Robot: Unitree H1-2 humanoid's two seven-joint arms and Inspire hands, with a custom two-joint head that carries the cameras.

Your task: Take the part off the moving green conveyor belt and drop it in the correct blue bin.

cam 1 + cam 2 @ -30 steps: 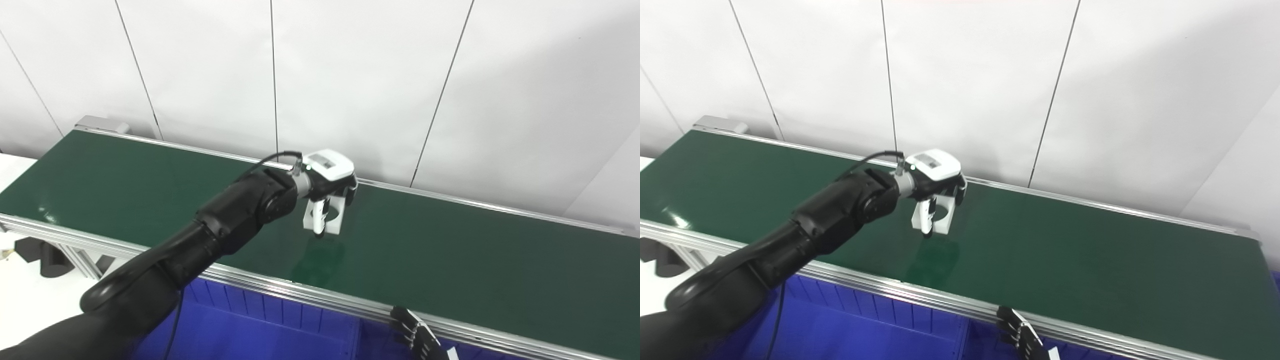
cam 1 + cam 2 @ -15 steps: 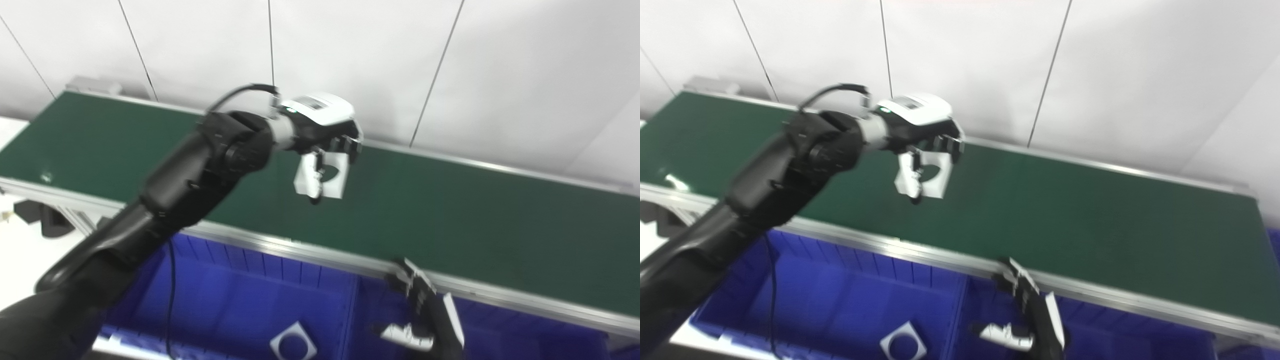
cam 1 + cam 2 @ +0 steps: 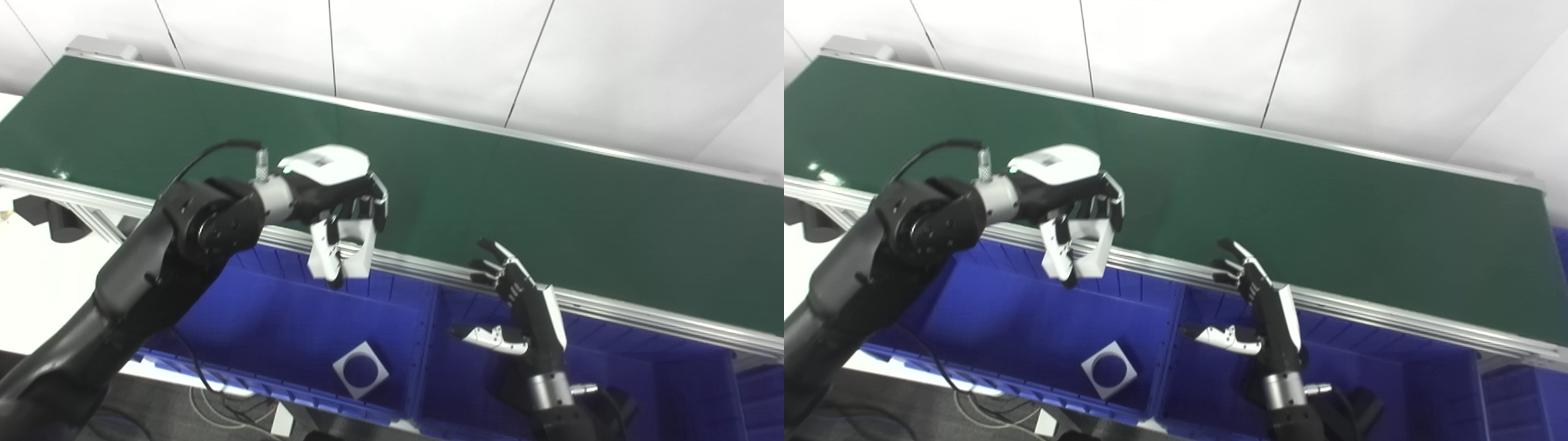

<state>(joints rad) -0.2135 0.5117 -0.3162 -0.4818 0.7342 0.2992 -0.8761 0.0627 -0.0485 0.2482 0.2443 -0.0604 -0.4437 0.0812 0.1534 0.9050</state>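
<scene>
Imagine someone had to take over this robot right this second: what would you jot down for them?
Left hand: shut on a white square plastic part with a round hole, held above the left blue plastic bin, near the belt's rail.
Right hand: open, holding nothing, over the neighbouring blue bin.
Green conveyor belt: no parts on the visible stretch.
Done: part picked off. A matching white square part already lies in the left bin.
Left: release the held part, probably there.
</scene>
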